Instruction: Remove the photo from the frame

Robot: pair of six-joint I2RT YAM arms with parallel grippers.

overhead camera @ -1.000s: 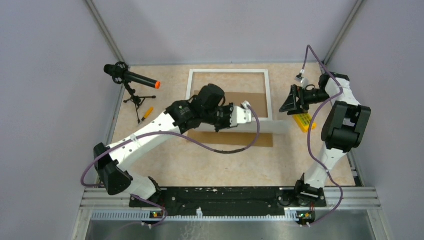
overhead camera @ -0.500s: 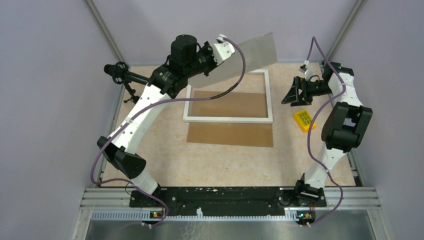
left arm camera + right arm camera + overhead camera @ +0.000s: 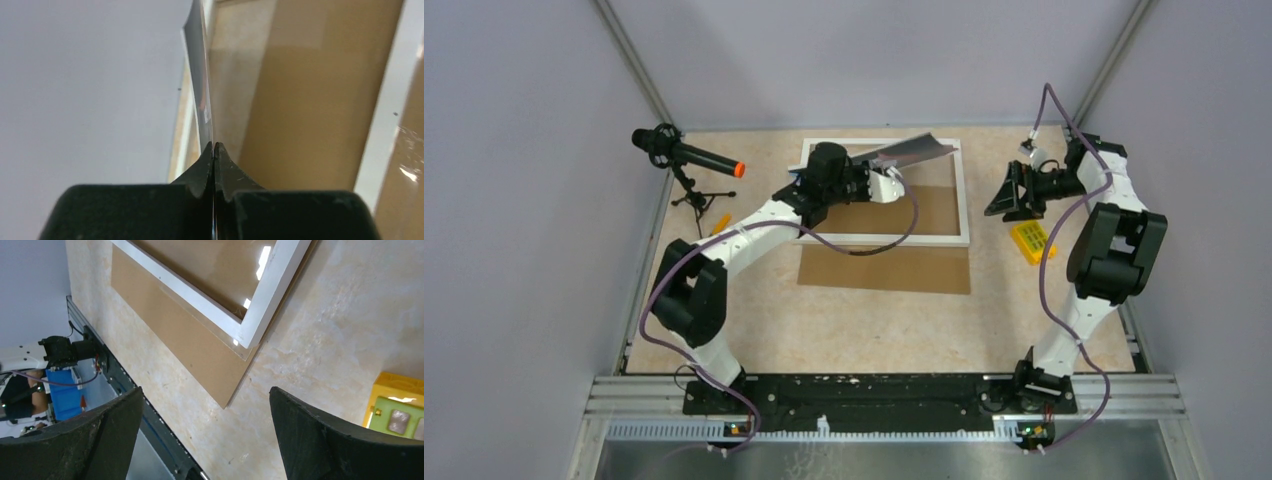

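Seen from above, the left claw (image 3: pixel 894 172) is clamped shut on one edge of the photo (image 3: pixel 919 150), which juts out past its tips, tilted and lifted off the white frame (image 3: pixel 965 195) lying below it. The brown backing panel (image 3: pixel 884 272) sits behind the claw, partly under the frame. The right claw (image 3: pixel 1009 195) hangs off to the side with a yellow block (image 3: pixel 1031 241) just beside it. The left wrist view shows the fingertips (image 3: pixel 207 160) meeting on the sheet's thin margin only. In the right wrist view the jaws are spread wide with nothing between them. The photo looks free of the frame, but so slim a pinch could let the glossy sheet slip or crease, and its drooping far end might catch the frame's rim when lowered
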